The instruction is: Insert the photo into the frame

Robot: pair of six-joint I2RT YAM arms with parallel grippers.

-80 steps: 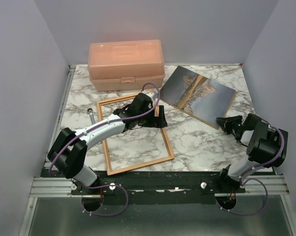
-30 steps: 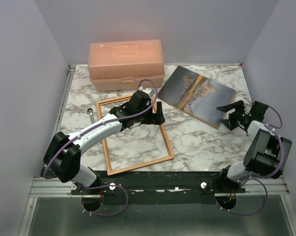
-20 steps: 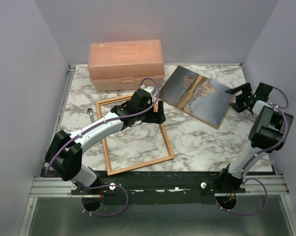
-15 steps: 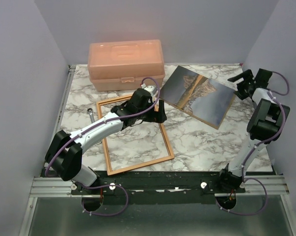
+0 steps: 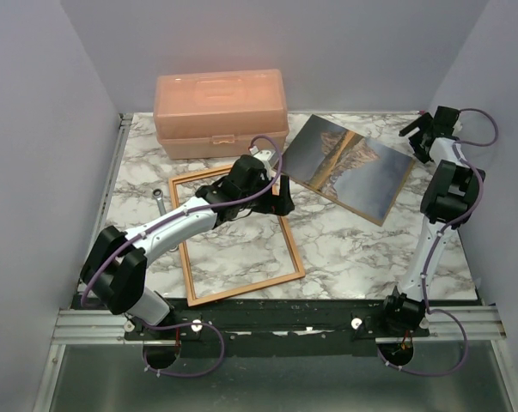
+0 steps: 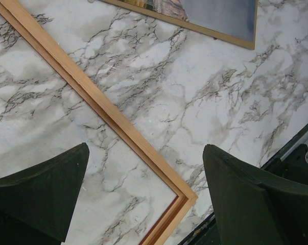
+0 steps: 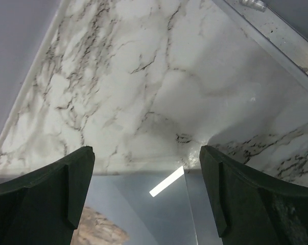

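From above, the photo lies at 2 o'clock of the frame; left wrist: left gripper wide over a frame rail; right wrist: right gripper wide above the photo's corner, probably thin, bendy, so pinch its edge.

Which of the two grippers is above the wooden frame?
The left gripper, over the frame's right rail; the right gripper hangs near the photo's right corner.
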